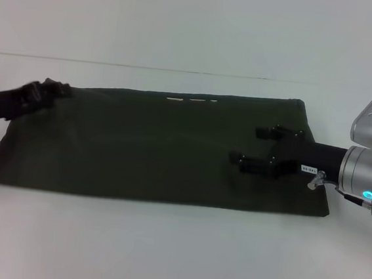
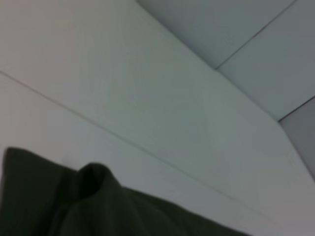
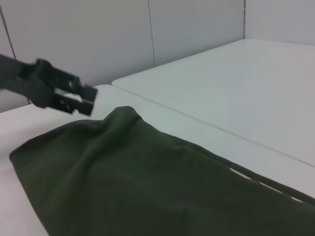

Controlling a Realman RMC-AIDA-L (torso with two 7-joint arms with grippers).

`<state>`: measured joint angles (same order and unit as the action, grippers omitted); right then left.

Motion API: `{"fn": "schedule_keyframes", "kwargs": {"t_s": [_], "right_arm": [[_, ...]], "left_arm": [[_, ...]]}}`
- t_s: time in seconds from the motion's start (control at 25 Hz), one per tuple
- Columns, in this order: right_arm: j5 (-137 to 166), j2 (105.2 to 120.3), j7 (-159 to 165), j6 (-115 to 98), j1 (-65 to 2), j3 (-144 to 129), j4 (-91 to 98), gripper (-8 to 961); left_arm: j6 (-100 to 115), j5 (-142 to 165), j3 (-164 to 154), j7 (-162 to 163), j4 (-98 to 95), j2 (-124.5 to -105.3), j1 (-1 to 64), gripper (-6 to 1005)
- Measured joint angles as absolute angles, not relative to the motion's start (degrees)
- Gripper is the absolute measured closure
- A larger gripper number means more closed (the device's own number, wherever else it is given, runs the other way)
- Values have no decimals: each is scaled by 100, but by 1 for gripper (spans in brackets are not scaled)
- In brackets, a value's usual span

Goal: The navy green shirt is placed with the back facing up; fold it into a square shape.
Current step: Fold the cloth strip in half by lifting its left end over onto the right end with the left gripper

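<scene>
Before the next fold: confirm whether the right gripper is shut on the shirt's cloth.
No: in the head view the right gripper hangs over the navy green shirt with its fingers spread, holding no cloth.

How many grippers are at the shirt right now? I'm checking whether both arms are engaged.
2. The left gripper is at the navy green shirt's far left corner, which is puckered up. The right gripper hangs open over the shirt's right part.
</scene>
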<state>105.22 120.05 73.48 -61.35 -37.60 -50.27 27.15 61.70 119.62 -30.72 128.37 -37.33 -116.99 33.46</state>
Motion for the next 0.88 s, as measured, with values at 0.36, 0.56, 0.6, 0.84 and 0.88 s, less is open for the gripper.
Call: {"fn": "schedule_keyframes", "kwargs": {"t_s": [0.36, 0.56, 0.6, 0.84, 0.88], "right_arm": [[10538, 12005, 7348, -6045, -3787, -5027, 2649, 29], [10535, 12005, 7348, -6041, -3797, -5027, 2646, 29], [10534, 12005, 7348, -6041, -3803, -5027, 2645, 29], [10546, 12005, 7348, -6038, -3828, -5027, 2645, 29], [10547, 12005, 7348, -6038, -3828, -5027, 2645, 29]], "left_arm": [[5114, 12021, -3565, 12831, -3317, -11658, 3343, 420], [4844, 12026, -3596, 12822, -3287, -11659, 3268, 404], [4822, 12030, -3602, 12820, -3272, -11658, 3259, 401], [4669, 12228, -3610, 12814, -3211, -11645, 3240, 382], [4656, 12259, -3609, 12814, -3198, -11645, 3240, 379]]}}
